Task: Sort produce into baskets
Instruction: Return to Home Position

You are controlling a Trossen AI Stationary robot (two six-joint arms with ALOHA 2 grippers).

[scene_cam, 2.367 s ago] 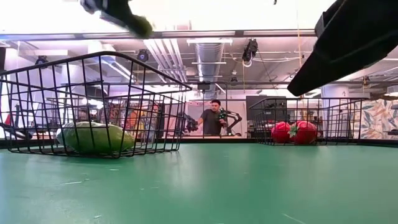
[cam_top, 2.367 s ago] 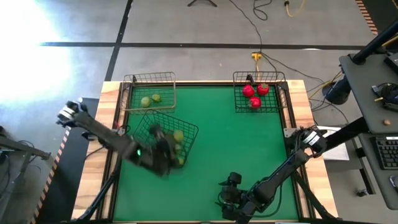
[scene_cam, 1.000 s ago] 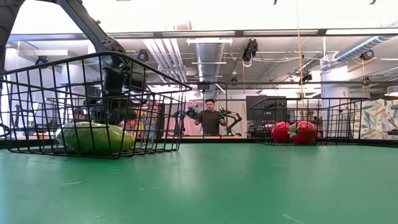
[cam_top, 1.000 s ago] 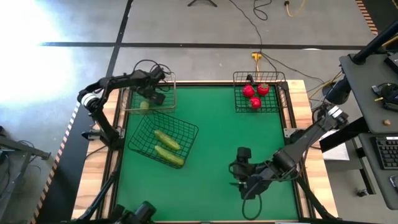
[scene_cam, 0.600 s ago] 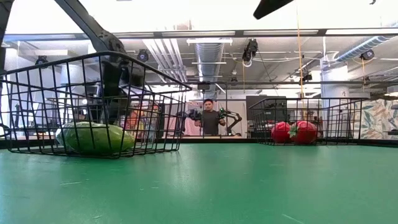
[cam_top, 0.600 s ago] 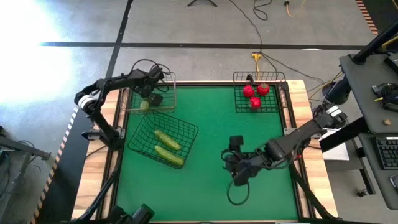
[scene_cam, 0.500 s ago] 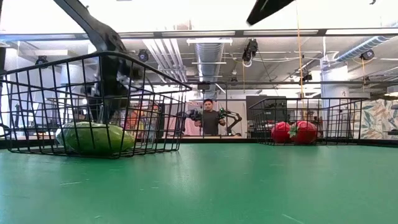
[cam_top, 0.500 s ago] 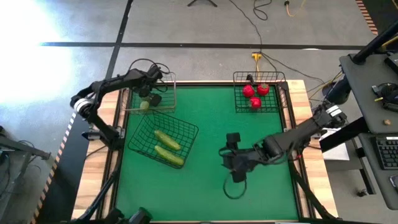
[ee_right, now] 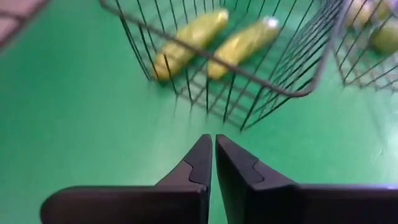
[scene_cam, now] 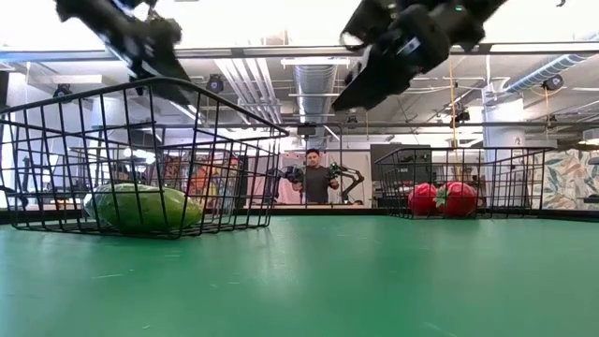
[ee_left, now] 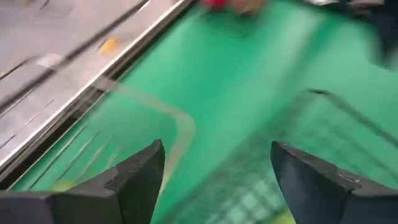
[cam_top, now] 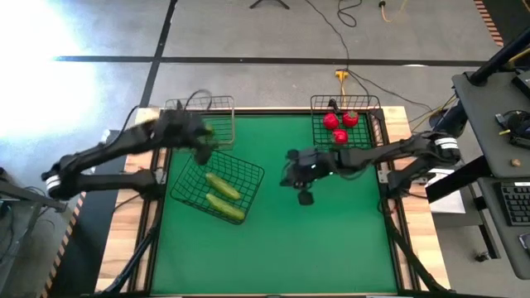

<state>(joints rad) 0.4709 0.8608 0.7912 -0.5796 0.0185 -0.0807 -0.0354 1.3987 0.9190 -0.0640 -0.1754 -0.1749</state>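
Left gripper (cam_top: 201, 142): hangs above the narrow gap between the tan basket (cam_top: 219, 108) and the tilted black basket (cam_top: 252, 178), toward the far left of the table (cam_top: 331, 240). Shows its two fingers (ee_left: 134, 180) spread well apart in the left wrist view, with nothing held between them, only green surface and wire mesh beneath.

Right gripper (cam_top: 291, 175): hangs over the open middle of the table, between the tilted black basket and the far right black basket (cam_top: 368, 132), clear of both. Shows its fingers closed against each other in the right wrist view, clamped on nothing, and faces the tilted black basket across bare green.

Cucumbers (cam_top: 222, 184): two, lying side by side inside the tilted black basket, set askew to the table's edges just in front of the tan basket.

Tomatoes (cam_top: 339, 136): three, clustered close together in the far right black basket, at the table's far right corner.

Limes (ee_right: 380, 34): in the tan basket at the far left corner, seen through the mesh in the right wrist view, at least two. Cannot tell the full count, with the left arm (cam_top: 108, 157) crossing over that basket from above.

Person (scene_cam: 316, 178): stands in the room well beyond the table, seen in the low view between the two black baskets.
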